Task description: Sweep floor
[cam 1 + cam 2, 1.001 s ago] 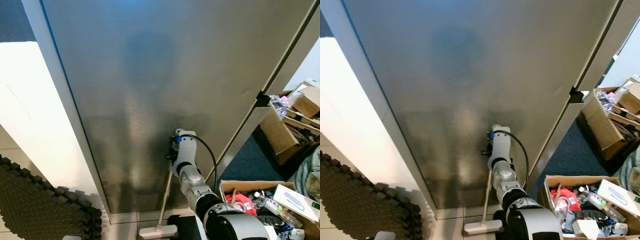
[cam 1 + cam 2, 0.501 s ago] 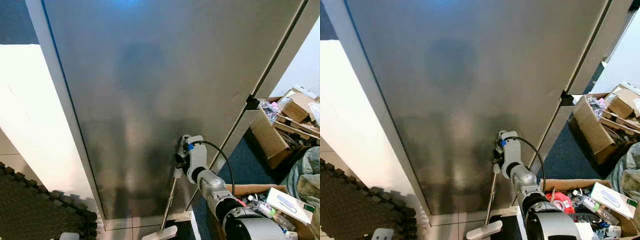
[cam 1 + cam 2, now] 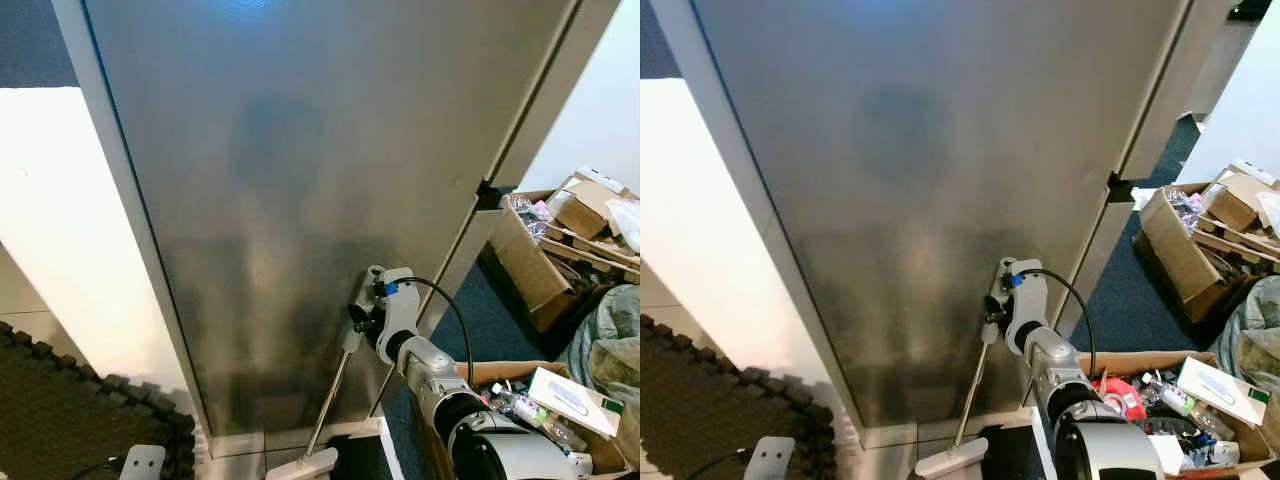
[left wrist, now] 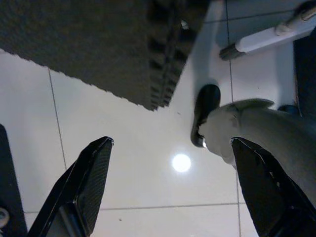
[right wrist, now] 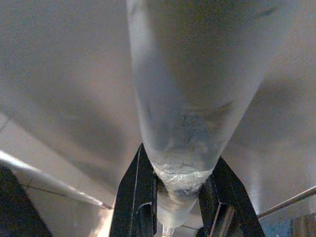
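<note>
The right claw (image 3: 362, 312) is clamped around the upper end of the broom handle (image 3: 971, 392), its two black fingers (image 5: 134, 197) pressing the pale grip from either side, as the right wrist view shows. The handle slants down and to the robot's left from the claw to the flat white broom head (image 3: 951, 461), which rests on the pale tiled floor (image 4: 138, 163) at the foot of a tall grey metal panel (image 3: 300, 180). The left claw (image 4: 170, 192) hangs above the tiles with its fingers spread wide apart, gripping nothing, near the edge of a dark foam mat (image 3: 70, 410). To the robot's right, on blue carpet (image 3: 1130, 310), stand open cardboard boxes (image 3: 535, 265) full of clutter.
</note>
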